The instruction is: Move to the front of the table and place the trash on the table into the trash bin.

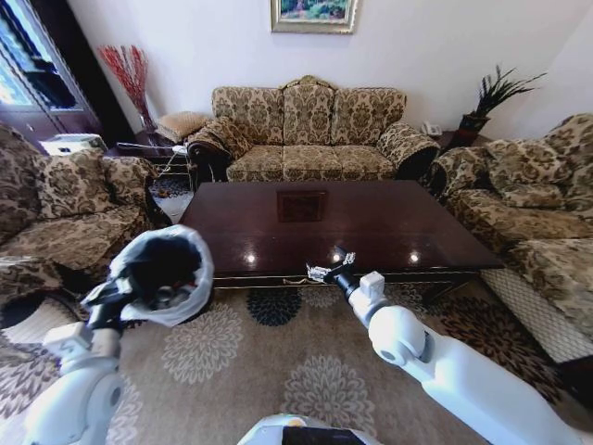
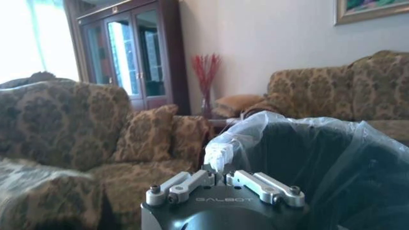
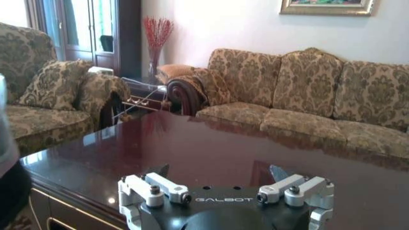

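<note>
The trash bin (image 1: pixel 165 273) is off the floor at the left, just beside the table's (image 1: pixel 371 222) near left corner, with the left gripper (image 1: pixel 104 298) closed on its bag-lined rim. In the left wrist view the pinched plastic (image 2: pixel 221 155) hides the fingertips, and the bin's inside is too dark to make out. The right gripper (image 1: pixel 335 269) reaches over the table's front edge; its fingers (image 3: pixel 279 171) are spread apart with nothing between them. The glossy tabletop (image 3: pixel 211 153) carries three light reflections. Each gripper body reads "GALBOT". One three-seat sofa (image 1: pixel 310 130) stands behind the table.
</note>
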Motion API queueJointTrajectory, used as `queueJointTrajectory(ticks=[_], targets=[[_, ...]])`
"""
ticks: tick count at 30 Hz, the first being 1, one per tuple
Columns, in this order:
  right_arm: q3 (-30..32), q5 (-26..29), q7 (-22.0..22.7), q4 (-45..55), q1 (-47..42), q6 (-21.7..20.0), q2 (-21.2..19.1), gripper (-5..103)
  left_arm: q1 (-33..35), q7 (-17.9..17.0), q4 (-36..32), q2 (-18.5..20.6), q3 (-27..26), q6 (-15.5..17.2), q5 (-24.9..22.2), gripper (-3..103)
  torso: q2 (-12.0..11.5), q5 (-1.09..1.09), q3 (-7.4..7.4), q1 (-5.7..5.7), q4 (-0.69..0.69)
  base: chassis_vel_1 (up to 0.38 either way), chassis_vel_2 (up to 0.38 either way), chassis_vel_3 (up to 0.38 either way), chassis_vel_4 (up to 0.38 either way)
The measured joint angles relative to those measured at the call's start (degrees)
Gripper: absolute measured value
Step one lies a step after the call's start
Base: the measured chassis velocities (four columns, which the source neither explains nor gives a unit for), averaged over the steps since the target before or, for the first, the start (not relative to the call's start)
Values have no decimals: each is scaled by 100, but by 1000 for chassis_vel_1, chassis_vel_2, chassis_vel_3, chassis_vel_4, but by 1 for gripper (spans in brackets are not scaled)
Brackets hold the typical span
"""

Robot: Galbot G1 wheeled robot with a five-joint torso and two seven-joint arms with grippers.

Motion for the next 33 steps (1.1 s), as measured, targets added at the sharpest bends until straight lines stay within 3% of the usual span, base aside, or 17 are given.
queueJointTrajectory(ticks=[5,9,20,23,27,30,31,33], targets=[[2,21,21,-104,-59,-6,51,100,182,40,768,-314,39,-396,33,4,0,-3,0,0,3,0,0,0,0],[22,-24,23,-172,-130,-1,76,100,206,44,1103,-446,127,-487,-29,4,0,1,0,0,3,0,0,0,0],[215,-175,32,-309,-442,90,175,100,-398,86,2746,-733,977,-1098,-64,4,0,0,0,0,-1,0,0,0,0],[404,-296,23,-294,-762,141,196,100,-712,180,3870,-714,1164,-1501,-59,4,0,-1,0,0,2,0,0,0,0],[563,-398,1,-257,-1011,188,205,100,-878,199,4532,-666,1219,-1837,-16,4,0,-1,0,0,2,0,0,0,0],[746,-528,-43,-233,-1238,259,220,100,-1165,316,5565,-518,1267,-2486,-101,4,0,-3,0,0,2,0,0,0,0],[746,-528,-43,-233,-1238,259,220,100,-1165,316,5565,-518,1267,-2486,-101,4,0,-3,0,0,2,0,0,0,0],[807,-562,-49,-203,-1311,286,239,100,-1416,490,6306,-385,1286,-3003,-160,4,0,1,0,0,2,0,0,0,0]])
